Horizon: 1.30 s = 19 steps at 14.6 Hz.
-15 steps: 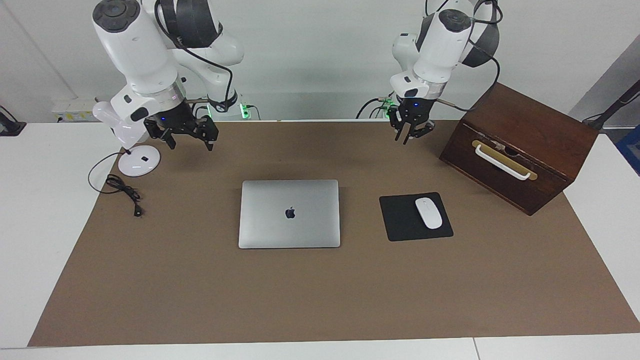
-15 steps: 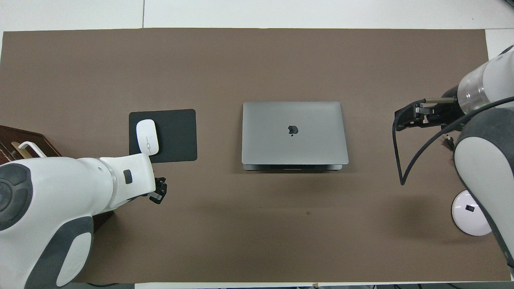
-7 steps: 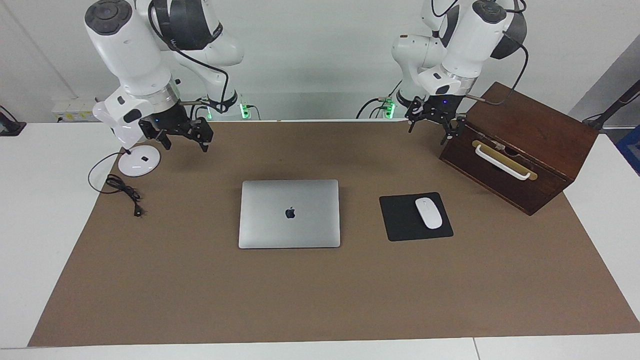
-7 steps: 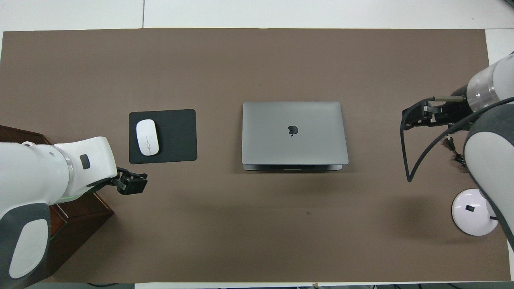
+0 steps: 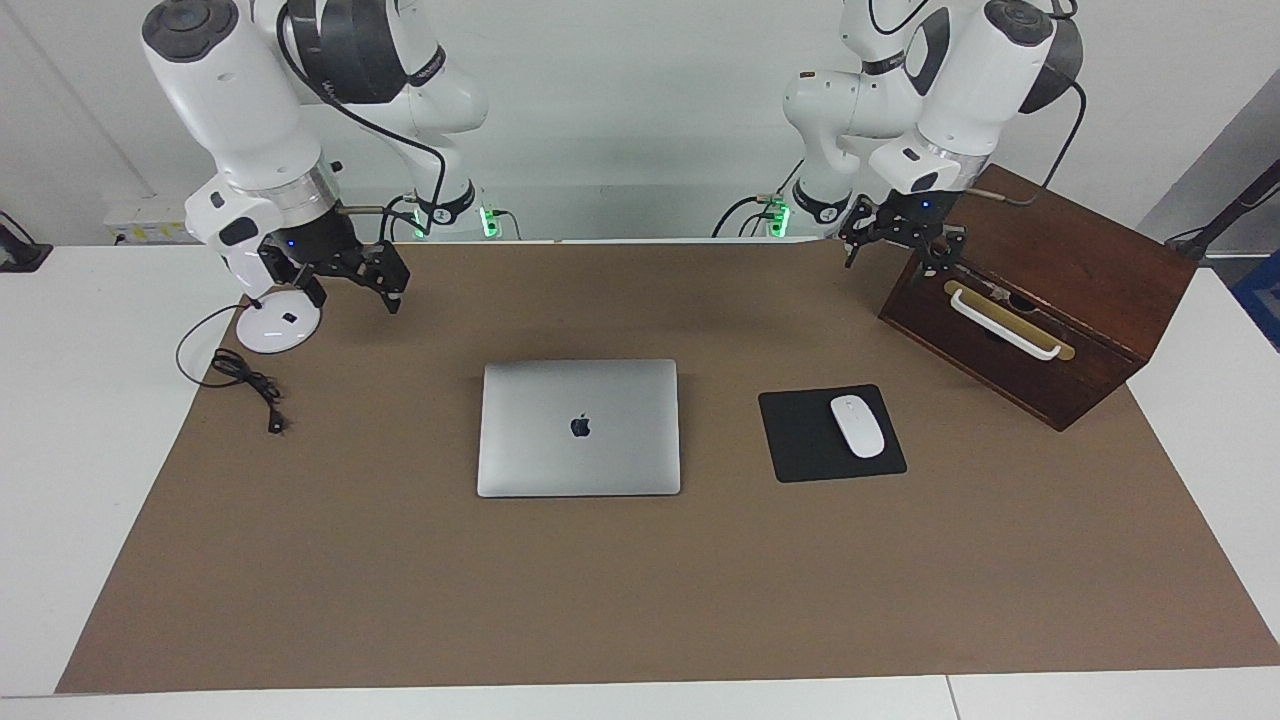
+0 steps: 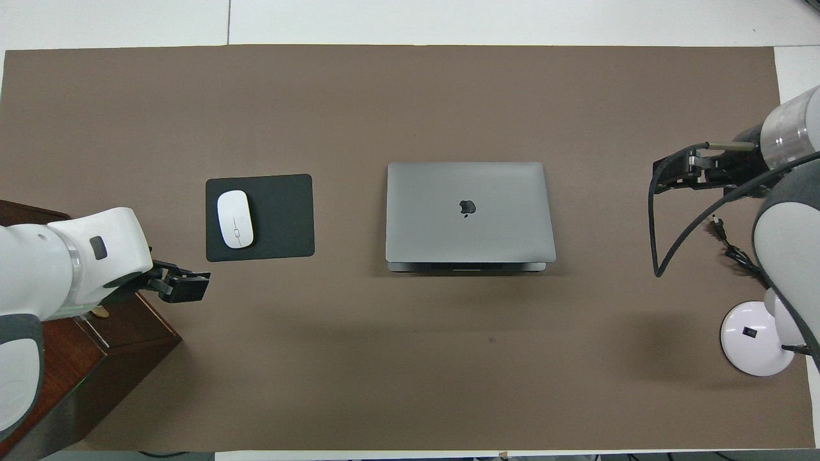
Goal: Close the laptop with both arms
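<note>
The silver-grey laptop (image 5: 580, 428) (image 6: 469, 211) lies on the brown mat in the middle of the table, its lid down flat and the dark logo facing up. Neither gripper touches it. My left gripper (image 5: 897, 262) (image 6: 186, 286) hangs open in the air by the upper corner of the wooden box, toward the left arm's end of the table. Over the mat beside the white lamp base, toward the right arm's end, my right gripper (image 5: 355, 295) (image 6: 672, 174) hangs open. Both hold nothing.
A dark wooden box (image 5: 1040, 300) with a pale handle stands toward the left arm's end. Between it and the laptop lies a black mouse pad (image 5: 800, 440) with a white mouse (image 5: 857, 426) on it. A white lamp base (image 5: 278, 323) and a black cable (image 5: 245, 380) sit toward the right arm's end.
The left gripper has opened and swung outward to the wooden box. The right gripper has barely moved. The laptop has not moved.
</note>
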Each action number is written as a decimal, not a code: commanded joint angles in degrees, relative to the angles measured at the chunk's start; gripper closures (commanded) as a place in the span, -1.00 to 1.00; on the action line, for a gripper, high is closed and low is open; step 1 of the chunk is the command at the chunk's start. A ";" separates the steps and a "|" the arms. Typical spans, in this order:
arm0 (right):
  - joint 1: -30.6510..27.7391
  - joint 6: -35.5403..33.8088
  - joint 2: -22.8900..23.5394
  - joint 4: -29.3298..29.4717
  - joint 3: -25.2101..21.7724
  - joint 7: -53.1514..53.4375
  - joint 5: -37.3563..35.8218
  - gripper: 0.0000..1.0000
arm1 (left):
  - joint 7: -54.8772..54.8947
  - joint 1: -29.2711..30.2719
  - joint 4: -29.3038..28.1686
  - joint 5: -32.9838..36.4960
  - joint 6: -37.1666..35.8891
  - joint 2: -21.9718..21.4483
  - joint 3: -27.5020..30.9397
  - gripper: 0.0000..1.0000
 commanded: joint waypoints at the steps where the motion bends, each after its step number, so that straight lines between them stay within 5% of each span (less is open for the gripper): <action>1: -0.68 0.47 0.76 1.10 -2.11 -0.25 1.37 -1.00 | 0.40 2.98 1.90 0.65 -1.86 0.29 -0.42 -1.00; 5: -0.59 -0.67 1.20 1.89 -7.13 -0.60 5.68 -1.00 | 0.31 6.06 2.68 0.56 -0.89 0.64 -0.51 -1.00; 12: 0.11 -2.16 0.50 1.81 -7.22 -2.89 6.48 -1.00 | 0.31 8.96 11.03 0.65 -6.68 4.86 -0.42 -1.00; 19: 0.28 -1.81 0.14 1.55 -7.48 -2.62 6.56 -1.00 | 0.31 9.58 12.35 2.58 -6.86 5.65 -0.43 -1.00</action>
